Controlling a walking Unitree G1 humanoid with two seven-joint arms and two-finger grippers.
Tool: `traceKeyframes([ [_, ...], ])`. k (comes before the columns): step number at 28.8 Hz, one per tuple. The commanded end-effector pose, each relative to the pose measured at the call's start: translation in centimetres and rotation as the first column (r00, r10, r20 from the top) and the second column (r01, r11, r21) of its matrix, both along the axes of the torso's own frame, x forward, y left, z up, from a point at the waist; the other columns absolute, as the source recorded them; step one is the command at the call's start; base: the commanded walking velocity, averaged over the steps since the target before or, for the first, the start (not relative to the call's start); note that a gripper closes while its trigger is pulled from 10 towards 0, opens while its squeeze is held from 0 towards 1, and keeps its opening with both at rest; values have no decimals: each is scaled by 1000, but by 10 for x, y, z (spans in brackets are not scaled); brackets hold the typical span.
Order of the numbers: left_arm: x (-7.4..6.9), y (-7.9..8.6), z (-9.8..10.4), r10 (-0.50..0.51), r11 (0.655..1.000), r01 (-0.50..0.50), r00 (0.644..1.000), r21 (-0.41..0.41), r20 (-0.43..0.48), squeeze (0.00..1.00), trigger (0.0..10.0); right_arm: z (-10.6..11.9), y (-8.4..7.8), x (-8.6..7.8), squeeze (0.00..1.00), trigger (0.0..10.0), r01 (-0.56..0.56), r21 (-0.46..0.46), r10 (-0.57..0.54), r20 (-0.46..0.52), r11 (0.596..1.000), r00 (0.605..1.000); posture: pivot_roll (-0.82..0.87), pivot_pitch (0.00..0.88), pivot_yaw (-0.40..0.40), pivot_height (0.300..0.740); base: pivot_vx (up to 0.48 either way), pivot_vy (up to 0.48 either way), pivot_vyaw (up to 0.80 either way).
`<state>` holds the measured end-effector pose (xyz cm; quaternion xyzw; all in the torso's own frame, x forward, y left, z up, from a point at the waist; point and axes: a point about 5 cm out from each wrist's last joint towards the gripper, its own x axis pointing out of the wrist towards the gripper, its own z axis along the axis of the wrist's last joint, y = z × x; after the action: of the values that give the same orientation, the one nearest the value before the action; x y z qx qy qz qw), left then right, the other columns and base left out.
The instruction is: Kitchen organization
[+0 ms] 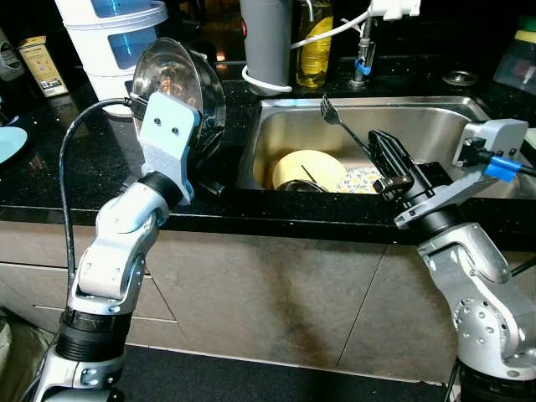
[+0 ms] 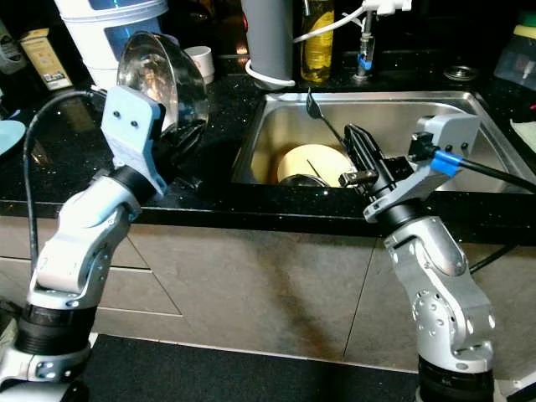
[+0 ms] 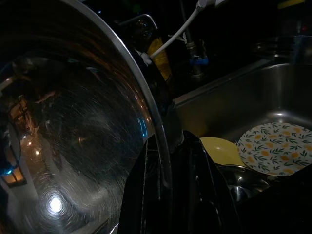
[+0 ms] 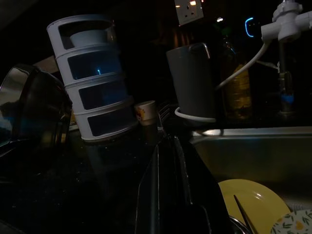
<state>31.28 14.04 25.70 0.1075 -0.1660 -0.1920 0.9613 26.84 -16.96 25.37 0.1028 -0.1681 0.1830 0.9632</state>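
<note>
the left pincer [image 1: 203, 126] is clenched on the rim of a round shiny steel bowl [image 1: 174, 82], held up on edge above the black speckled stone counter [image 1: 50, 159] just left of the sink; the bowl's open side faces away from the sink, its rounded back toward the tap. in the left wrist view the black fingers [image 3: 195, 190] pinch the rim [image 3: 156, 126] from both sides.

the right pincer [image 1: 387, 157] grips a dark metal fork [image 1: 343, 127] over the front part of the stainless steel sink [image 1: 435, 126]. the fork's long axis runs from the fingers up and away toward the back wall of the sink, tines uppermost and tilted toward the robot's left.

in the basin lie a round yellow plate [image 1: 308, 167], a white plate with an orange flower print [image 3: 277, 148] beside it, and a small steel bowl [image 3: 243, 183] at the front.

at the back of the counter stand a white stacked container with blue windows [image 1: 117, 38], a grey cylindrical jug [image 1: 266, 42], a bottle of yellow liquid [image 1: 315, 42] and a small white cup [image 4: 146, 112]. a small tan carton [image 1: 42, 63] stands far left; its print is too small to read. the room is dim.
</note>
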Motion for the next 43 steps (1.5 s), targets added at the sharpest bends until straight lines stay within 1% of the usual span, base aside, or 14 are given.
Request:
traceKeyframes([
  [1, -2, 1, 4, -1, 1000, 1, 1000, -2, 16, 0, 10000, 0, 5, 0, 0, 10000, -17, -5, 17, -4, 1000, 1000, -20, 0, 24, 740, 0, 0, 0],
  [4, -2, 1, 4, -6, 1000, 6, 1000, 0, 15, 0, 10000, -1, 5, 1, 0, 10000, -12, -8, 12, -7, 1000, 1000, -19, 0, 24, 740, 0, 0, 0],
  [6, -2, 1, 4, -11, 1000, 11, 1000, 14, 16, 0, 10000, -1, 5, 1, 0, 10000, -8, -10, 8, -9, 1000, 1000, -19, 0, 23, 740, 0, -480, 0],
  [9, -2, 1, 5, -5, 1000, 5, 1000, 0, 20, 0, 10000, -2, 5, 2, 0, 10000, -6, -11, 6, -12, 1000, 1000, -20, 0, 24, 740, 0, -480, 0],
  [17, -1, 3, 7, -2, 999, 3, 1000, -45, 28, 0, 10000, -2, 5, 2, 0, 10000, -3, -16, 3, -15, 1000, 1000, -21, 0, 22, 740, 0, 0, 0],
  [24, -1, 4, 7, 4, 999, -3, 1000, -51, 31, 0, 10000, -2, 4, 2, 0, 10000, -1, -17, 1, -16, 1000, 1000, -20, 0, 21, 740, 0, 0, 0],
  [29, -3, 3, 9, -19, 999, 21, 999, -48, 39, 0, 10000, -3, 1, 4, 0, 10000, 29, -19, -29, -19, 999, 999, -19, 0, 20, 740, 0, 0, 0],
  [33, -3, 2, 10, -39, 998, 42, 998, -46, 48, 0, 10000, -5, -6, 9, 0, 10000, 88, -24, -89, -36, 996, 995, -21, 0, 21, 740, 292, 0, 0],
  [42, -4, 0, 9, -53, 997, 55, 997, -46, 48, 0, 10000, -8, -9, 12, 0, 10000, 119, -30, -120, -65, 992, 991, -18, 0, 20, 740, 257, 0, 0],
  [43, -4, -1, 9, -56, 997, 59, 997, -45, 47, 0, 10000, -10, -9, 13, 0, 10000, 120, -32, -122, -74, 992, 990, -18, 0, 20, 740, 251, 0, -788],
])
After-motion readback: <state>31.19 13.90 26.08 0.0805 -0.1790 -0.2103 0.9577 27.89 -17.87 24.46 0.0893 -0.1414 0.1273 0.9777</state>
